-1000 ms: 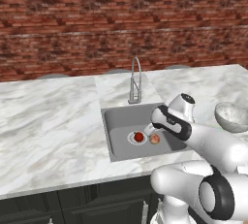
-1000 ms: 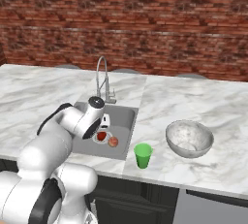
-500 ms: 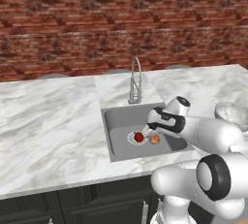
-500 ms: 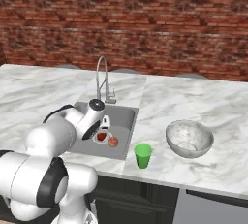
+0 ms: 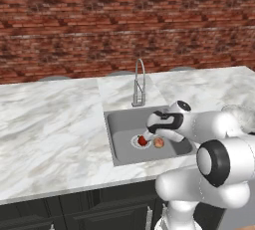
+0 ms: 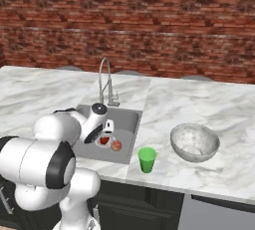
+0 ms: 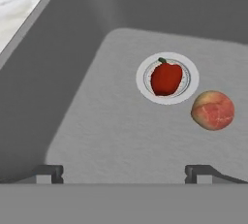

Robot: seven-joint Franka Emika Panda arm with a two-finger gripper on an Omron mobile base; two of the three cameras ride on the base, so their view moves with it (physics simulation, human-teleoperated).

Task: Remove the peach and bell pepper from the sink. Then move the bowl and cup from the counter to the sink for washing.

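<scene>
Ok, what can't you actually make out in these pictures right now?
- Bowl: left base view, mostly behind the arm and cut by the right edge.
- Pepper: right base view, partly behind the hand.
- Fingers: hand view, only the tips show.
- Drain: hand view, middle covered by the pepper.

You will find no text, label, brand, number or sign to read here. The sink [image 5: 119,124], counter [image 5: 50,124], cup [image 6: 146,160] and bowl [image 6: 194,142] look plain, though the base views may be too coarse for fine print.
</scene>
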